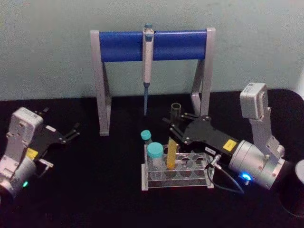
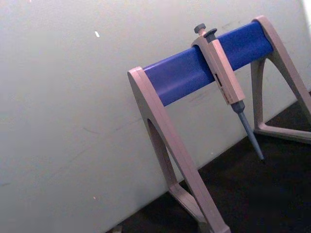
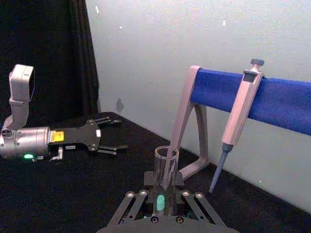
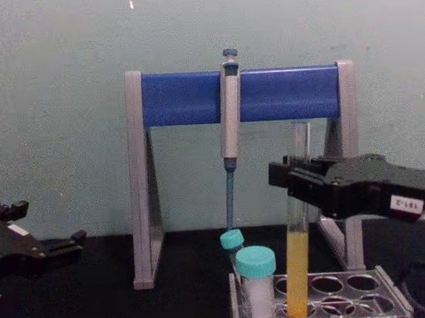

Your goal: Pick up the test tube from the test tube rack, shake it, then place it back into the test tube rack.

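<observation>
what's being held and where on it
The right gripper grips the test tube by its clear upper part, above the yellow liquid; its bottom is held up at the rack's top. Left gripper holds nothing.

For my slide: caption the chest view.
Right gripper at the tall clear glass test tube held up over the clear plastic rack.

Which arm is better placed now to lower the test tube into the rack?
Right. The right gripper is at the test tube, which it holds raised over the test tube rack. The left gripper lies far to the left, jaws open.
</observation>
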`<state>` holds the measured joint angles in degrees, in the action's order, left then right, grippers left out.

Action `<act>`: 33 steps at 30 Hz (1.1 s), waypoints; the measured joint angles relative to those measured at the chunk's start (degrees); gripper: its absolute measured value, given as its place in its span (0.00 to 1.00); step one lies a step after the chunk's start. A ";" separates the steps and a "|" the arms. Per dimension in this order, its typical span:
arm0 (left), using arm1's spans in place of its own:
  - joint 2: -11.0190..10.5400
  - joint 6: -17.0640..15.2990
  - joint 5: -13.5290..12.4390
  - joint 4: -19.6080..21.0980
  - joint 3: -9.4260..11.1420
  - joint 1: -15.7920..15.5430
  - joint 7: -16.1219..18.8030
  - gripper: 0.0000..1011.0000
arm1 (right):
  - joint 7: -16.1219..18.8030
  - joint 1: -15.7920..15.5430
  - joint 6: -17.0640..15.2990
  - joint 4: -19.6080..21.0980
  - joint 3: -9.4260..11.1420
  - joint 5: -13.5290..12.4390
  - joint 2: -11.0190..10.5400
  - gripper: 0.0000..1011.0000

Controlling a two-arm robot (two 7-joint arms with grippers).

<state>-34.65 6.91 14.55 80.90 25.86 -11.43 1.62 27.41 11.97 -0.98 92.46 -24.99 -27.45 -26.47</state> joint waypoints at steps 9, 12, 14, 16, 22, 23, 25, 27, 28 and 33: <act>0.00 0.00 0.00 0.00 0.00 0.00 0.00 0.99 | -0.20 -0.67 -0.01 -0.98 -0.32 0.06 0.59 0.23; 0.00 0.00 0.00 0.00 0.00 0.00 0.00 0.99 | -0.29 -0.75 0.01 -1.36 -0.46 0.30 0.73 0.23; 0.00 0.00 0.00 0.00 0.00 0.00 0.00 0.99 | -0.32 -0.81 0.03 -1.52 -0.50 0.45 0.79 0.23; 0.00 0.00 0.00 0.00 0.00 0.00 0.00 0.99 | -0.37 -0.87 0.10 -1.75 -0.54 0.64 0.88 0.23; 0.00 0.00 0.00 0.00 0.00 0.00 0.00 0.99 | -0.49 -0.91 0.40 -2.32 -0.66 1.44 1.12 0.23; 0.00 0.00 0.00 0.00 0.00 0.00 0.00 0.99 | -0.53 -0.91 0.47 -2.40 -0.68 1.64 1.15 0.23; 0.00 0.00 0.00 0.00 0.00 0.00 0.00 0.99 | -0.61 -0.93 0.53 -2.48 -0.73 1.92 1.20 0.23; 0.00 0.00 0.00 0.00 0.00 0.00 0.00 0.99 | -0.67 -0.98 0.56 -2.57 -0.78 2.15 1.26 0.23; 0.00 0.00 0.00 0.00 0.00 0.00 0.00 0.99 | -0.68 -1.12 0.66 -3.24 -0.84 2.90 1.71 0.23; 0.00 0.00 0.00 0.00 0.00 0.00 0.00 0.99 | -0.61 -1.20 0.62 -3.59 -0.85 3.24 1.91 0.23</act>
<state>-34.64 6.91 14.55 80.90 25.86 -11.43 1.62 26.80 10.77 -0.35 88.86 -25.83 -24.21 -24.56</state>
